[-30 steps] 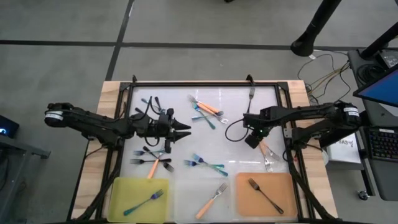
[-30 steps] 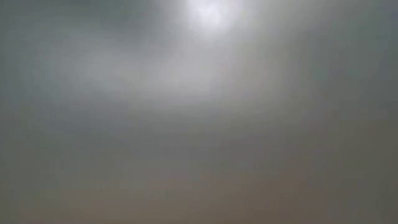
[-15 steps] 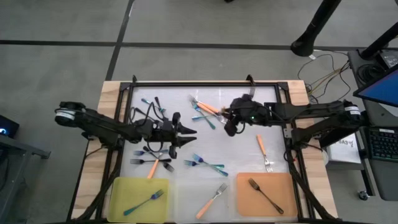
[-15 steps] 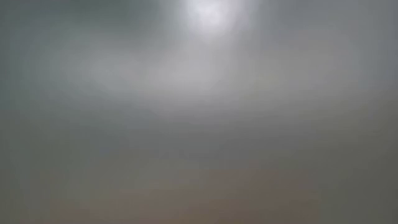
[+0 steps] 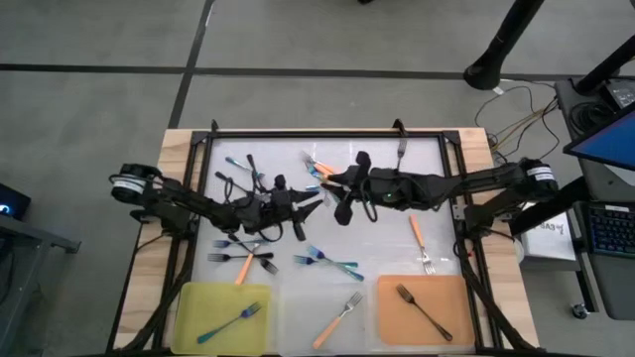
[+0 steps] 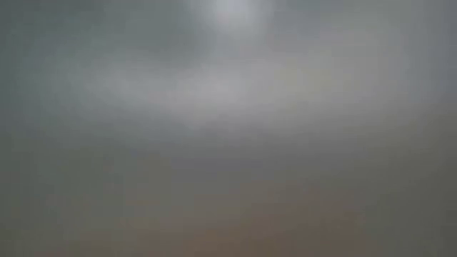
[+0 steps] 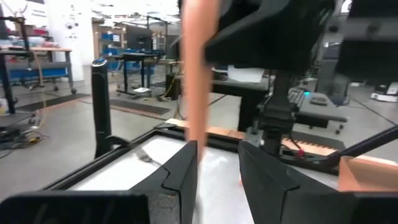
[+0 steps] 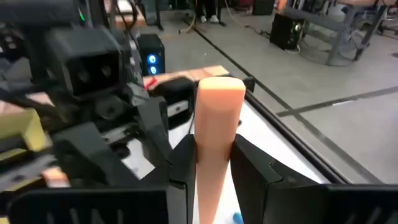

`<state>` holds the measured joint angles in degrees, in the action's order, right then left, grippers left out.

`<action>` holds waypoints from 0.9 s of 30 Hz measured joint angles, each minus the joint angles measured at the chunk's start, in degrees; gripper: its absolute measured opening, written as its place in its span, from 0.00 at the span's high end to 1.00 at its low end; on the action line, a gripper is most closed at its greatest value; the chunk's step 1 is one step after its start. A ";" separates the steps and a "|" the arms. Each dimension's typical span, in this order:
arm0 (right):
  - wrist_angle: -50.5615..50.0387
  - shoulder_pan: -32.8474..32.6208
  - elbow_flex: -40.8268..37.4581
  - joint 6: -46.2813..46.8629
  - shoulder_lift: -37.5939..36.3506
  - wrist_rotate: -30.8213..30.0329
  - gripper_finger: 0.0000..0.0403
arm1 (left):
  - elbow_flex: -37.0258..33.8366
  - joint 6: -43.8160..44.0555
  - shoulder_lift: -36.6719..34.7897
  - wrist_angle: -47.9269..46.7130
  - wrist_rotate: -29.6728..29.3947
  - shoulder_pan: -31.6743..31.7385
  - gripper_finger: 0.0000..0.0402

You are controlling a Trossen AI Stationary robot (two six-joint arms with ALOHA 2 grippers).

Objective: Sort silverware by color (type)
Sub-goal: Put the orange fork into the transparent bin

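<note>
The forks lie scattered over the white table [image 5: 437,159]: one blue fork [image 5: 228,323] on the yellow mat [image 5: 193,302], one dark fork [image 5: 422,309] on the orange mat [image 5: 451,297]. Each wrist view shows an orange fork handle [image 8: 216,143] clamped between the right arm's fingers [image 8: 180,163], which the high view hides. The low view is only grey blur. The left gripper [image 5: 316,205] and right gripper [image 5: 342,203], well apart a second ago, now nearly meet at the table's middle.
</note>
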<state>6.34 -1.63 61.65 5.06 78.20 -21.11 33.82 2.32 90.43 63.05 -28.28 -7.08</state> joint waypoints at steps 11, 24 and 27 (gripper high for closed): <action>1.62 -2.28 6.01 -5.54 6.49 -2.95 0.84 | 3.32 -5.98 1.00 0.03 -11.77 -1.44 0.76; 0.39 -5.13 9.54 -8.72 7.56 -7.23 0.84 | 2.93 -6.91 0.62 0.40 -17.38 -3.45 0.81; -0.30 -5.31 9.53 -8.72 7.36 -8.86 0.84 | 2.88 -7.17 0.60 0.33 -17.66 -4.08 0.88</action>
<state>6.05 -6.94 71.18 -3.66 85.56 -29.97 36.70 -4.86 91.02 63.37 -45.94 -11.16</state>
